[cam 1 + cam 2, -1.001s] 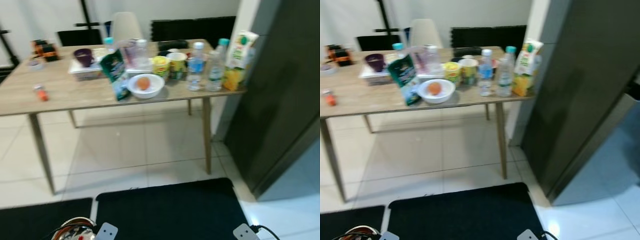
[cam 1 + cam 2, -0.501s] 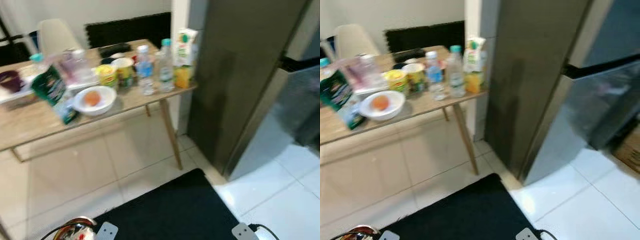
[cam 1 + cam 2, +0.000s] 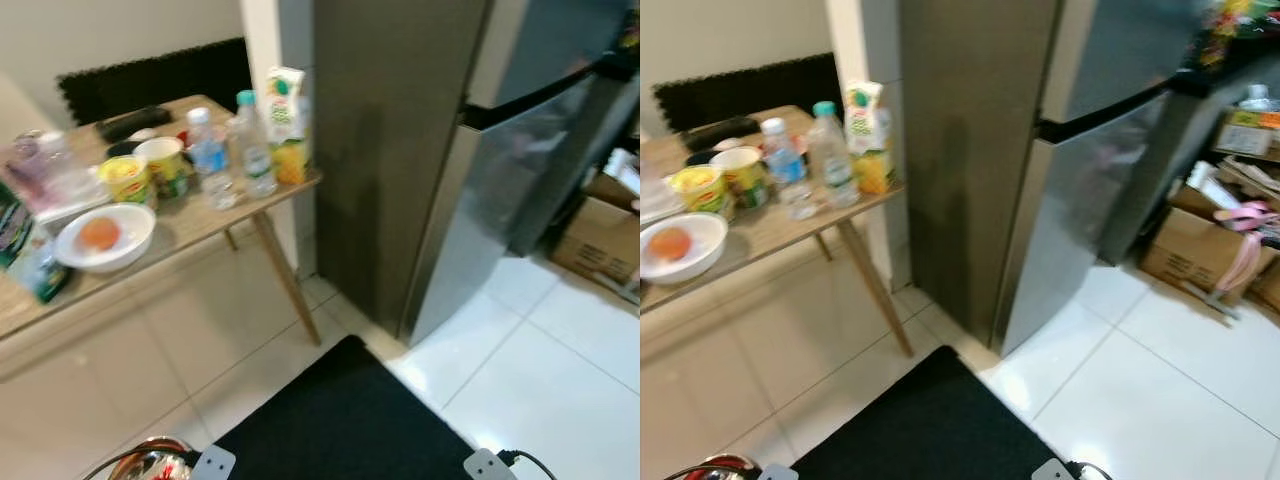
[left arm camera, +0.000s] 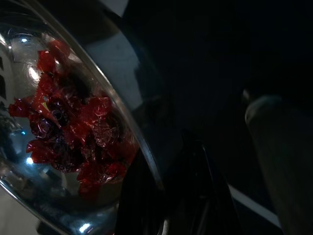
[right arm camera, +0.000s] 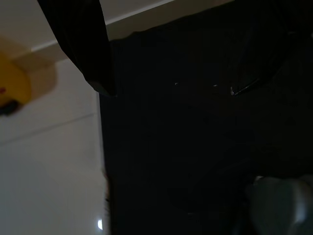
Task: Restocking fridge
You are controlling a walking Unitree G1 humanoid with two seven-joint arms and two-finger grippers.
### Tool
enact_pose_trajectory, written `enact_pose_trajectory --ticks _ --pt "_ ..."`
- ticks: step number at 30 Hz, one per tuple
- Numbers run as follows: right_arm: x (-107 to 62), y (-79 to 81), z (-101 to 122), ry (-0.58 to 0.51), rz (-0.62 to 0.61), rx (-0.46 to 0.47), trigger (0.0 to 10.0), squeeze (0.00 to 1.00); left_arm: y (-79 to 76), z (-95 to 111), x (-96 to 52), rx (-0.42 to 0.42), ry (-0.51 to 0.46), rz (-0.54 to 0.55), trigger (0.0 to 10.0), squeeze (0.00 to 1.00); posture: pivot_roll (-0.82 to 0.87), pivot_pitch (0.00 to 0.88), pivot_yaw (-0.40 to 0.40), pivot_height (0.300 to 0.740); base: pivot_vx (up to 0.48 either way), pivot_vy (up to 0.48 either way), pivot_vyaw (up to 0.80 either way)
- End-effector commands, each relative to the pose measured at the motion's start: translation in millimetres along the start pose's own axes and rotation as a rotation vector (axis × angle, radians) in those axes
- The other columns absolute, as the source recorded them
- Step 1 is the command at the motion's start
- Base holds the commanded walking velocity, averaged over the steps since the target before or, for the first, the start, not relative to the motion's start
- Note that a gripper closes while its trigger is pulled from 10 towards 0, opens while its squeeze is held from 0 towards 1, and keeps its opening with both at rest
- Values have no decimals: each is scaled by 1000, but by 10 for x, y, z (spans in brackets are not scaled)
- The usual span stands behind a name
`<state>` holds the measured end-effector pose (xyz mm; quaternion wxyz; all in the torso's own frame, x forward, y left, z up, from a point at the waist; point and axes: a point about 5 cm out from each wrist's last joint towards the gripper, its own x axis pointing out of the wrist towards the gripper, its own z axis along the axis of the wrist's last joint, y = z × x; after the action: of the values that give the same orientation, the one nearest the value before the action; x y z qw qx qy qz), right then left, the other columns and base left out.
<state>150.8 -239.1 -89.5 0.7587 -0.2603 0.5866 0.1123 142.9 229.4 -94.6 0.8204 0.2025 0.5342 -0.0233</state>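
The tall grey fridge (image 3: 400, 150) stands shut just right of the wooden table (image 3: 200, 228). On the table stand a juice carton (image 3: 285, 125), two water bottles (image 3: 208, 160), yellow cups (image 3: 125, 180) and a white bowl (image 3: 100, 235) holding an orange fruit. In the left wrist view my left gripper (image 4: 188, 191) grips the rim of a shiny metal bowl (image 4: 73, 132) of red wrapped sweets; that bowl's edge (image 3: 150, 458) also shows low on my left. My right gripper (image 5: 171, 68) hangs over the mat, with one black finger (image 5: 80, 44) visible.
A black mat (image 3: 340, 430) lies on the white tiles at my feet. Cardboard boxes (image 3: 1200, 240) with clutter sit on the floor right of the fridge. A black panel with a toothed edge stands behind the table, whose leg (image 3: 290, 290) is near the fridge.
The camera has swung right: the table has slid to the left of the picture and the fridge and boxes have come into view. The metal bowl stays at my lower left.
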Motion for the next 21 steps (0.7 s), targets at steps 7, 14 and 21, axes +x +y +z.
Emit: enact_pose_trajectory --ticks 7,14,21 --pt "2 14 16 -21 -1 6 10000 0 -13 -30 -2 -42 17 -19 10000 0 -79 0 22 740 0 -146 -112" --pt "3 22 17 -25 0 9 10000 0 -11 -37 -3 -45 20 -21 10000 0 -79 0 26 740 0 -407 0" --pt "3 24 16 -25 2 12 10000 0 -9 -52 -4 -46 25 -24 10000 0 -79 0 26 740 0 -423 0"
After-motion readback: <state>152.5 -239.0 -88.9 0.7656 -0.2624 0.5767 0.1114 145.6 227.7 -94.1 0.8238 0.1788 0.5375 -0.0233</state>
